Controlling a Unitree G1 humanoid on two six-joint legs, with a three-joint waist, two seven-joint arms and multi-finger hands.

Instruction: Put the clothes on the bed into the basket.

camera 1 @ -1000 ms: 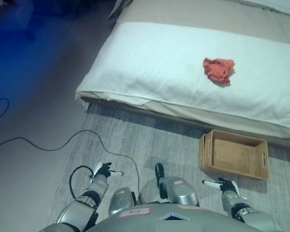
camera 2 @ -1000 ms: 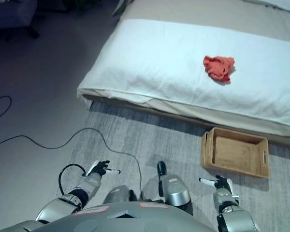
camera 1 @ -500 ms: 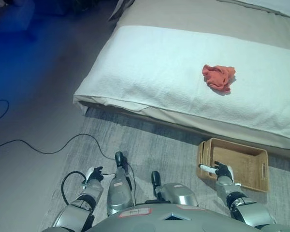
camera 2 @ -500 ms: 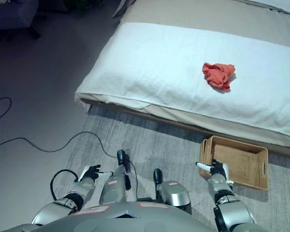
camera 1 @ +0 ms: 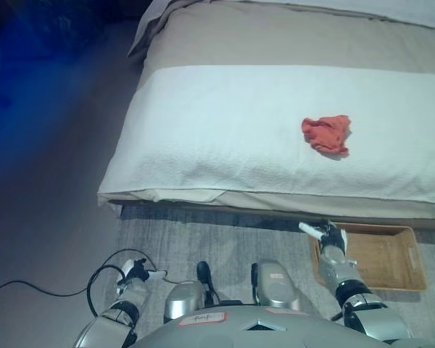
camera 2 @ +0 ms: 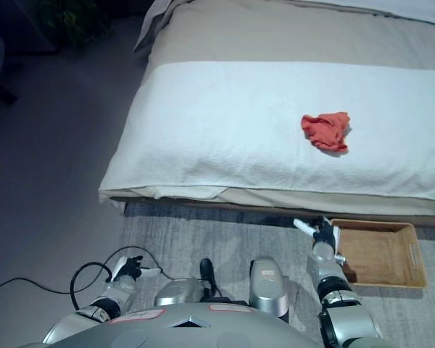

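The right hand (camera 2: 321, 233) holds its fingers loosely apart, gripping nothing, just left of the wicker basket (camera 2: 378, 254) on the rug (camera 2: 203, 232). The orange garment (camera 2: 325, 130) lies crumpled on the bed (camera 2: 225, 130), well beyond those fingertips. The left hand (camera 2: 127, 268) hangs low, also slack and empty.

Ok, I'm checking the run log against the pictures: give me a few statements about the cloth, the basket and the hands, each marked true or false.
1. The orange cloth lies on the white blanket. True.
2. The basket stands on the bed. False: it sits on the grey rug beside the bed.
3. The right hand holds the cloth. False: it holds nothing, near the basket's corner.
4. The basket is empty. True.
5. The left hand rests on the bed. False: it hangs low over the floor.
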